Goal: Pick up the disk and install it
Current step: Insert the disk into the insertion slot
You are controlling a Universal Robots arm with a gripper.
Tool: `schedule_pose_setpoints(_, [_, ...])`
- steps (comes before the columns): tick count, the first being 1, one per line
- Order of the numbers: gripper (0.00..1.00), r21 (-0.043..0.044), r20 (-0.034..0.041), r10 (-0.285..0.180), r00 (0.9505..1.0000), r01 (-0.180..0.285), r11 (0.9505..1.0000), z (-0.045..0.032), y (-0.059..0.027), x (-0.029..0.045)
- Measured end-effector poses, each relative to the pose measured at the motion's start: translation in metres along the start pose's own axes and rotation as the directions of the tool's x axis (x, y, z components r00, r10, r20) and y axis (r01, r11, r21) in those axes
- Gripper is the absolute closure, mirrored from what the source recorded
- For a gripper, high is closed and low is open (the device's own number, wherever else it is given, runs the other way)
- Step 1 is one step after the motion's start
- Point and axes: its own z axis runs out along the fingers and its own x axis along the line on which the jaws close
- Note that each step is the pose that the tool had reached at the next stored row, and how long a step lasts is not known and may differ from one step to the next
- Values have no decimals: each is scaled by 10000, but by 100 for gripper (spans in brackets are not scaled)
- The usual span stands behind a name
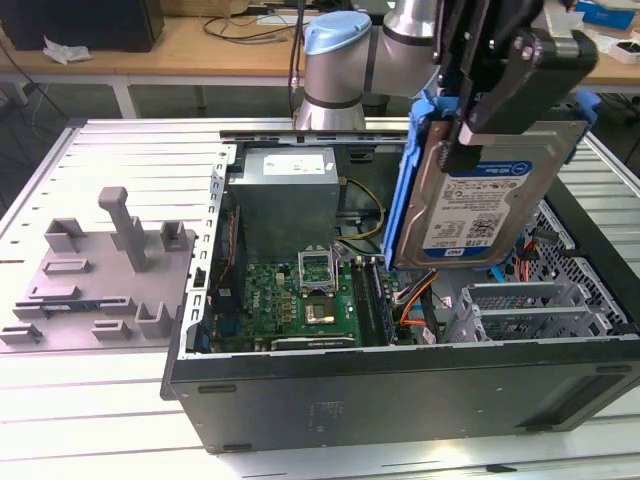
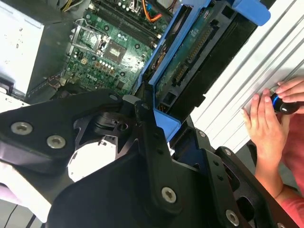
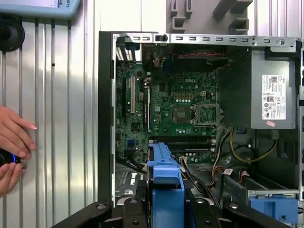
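The disk (image 1: 485, 205) is a silver-grey hard drive with a white-and-blue label in a blue plastic bracket. It hangs upright in the air over the open computer case (image 1: 400, 385), on the exterior view's right. My gripper (image 1: 470, 130) is shut on its upper part, black fingers clamping both faces. The second wrist view looks along the disk's circuit-board side (image 2: 190, 52) and blue bracket from the gripper (image 2: 147, 104). The first wrist view looks along the blue bracket edge (image 3: 165, 183) down into the case.
Inside the case lie the green motherboard (image 1: 300, 290), a grey power supply (image 1: 290, 190), orange cables and a metal drive cage (image 1: 530, 305) below the disk. A grey fixture (image 1: 100, 270) sits on the exterior view's left. A person's hands (image 2: 266, 123) rest beside the case.
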Motion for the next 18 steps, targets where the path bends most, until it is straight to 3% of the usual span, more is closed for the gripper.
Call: schedule_pose_setpoints(18, [64, -1, 161, 3, 9999, -3, 10000, 9, -389, 123])
